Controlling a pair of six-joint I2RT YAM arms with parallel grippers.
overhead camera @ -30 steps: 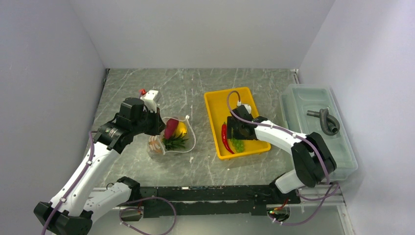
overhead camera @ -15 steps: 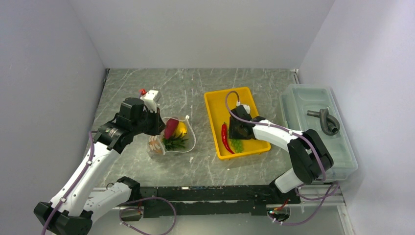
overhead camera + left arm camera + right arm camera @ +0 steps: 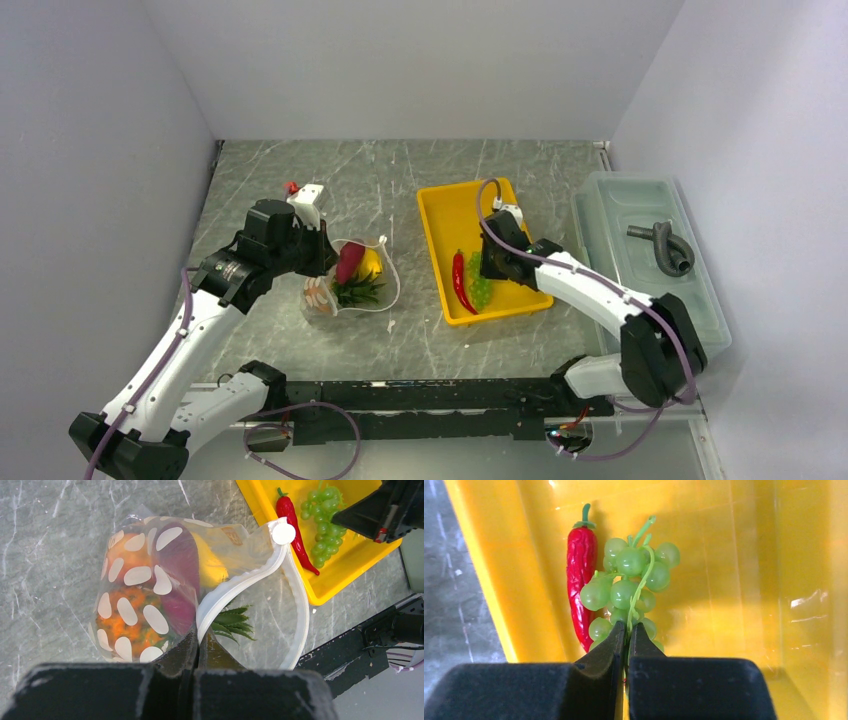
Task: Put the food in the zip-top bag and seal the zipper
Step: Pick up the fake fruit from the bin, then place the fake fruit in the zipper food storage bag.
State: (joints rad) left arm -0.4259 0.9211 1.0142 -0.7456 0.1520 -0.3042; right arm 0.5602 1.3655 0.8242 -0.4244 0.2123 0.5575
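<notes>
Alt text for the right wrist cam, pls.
The right gripper is shut on the stem of the green grapes, which lie in the yellow tray. A red chilli lies along the bunch's left side.

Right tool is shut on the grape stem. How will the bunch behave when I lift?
The green grapes will probably dangle and swing, since the right tool pinches only the thin stem. The glossy beads look like light plastic, so weight is likely no issue. The red chilli lies against the bunch and may get dragged along.
</notes>
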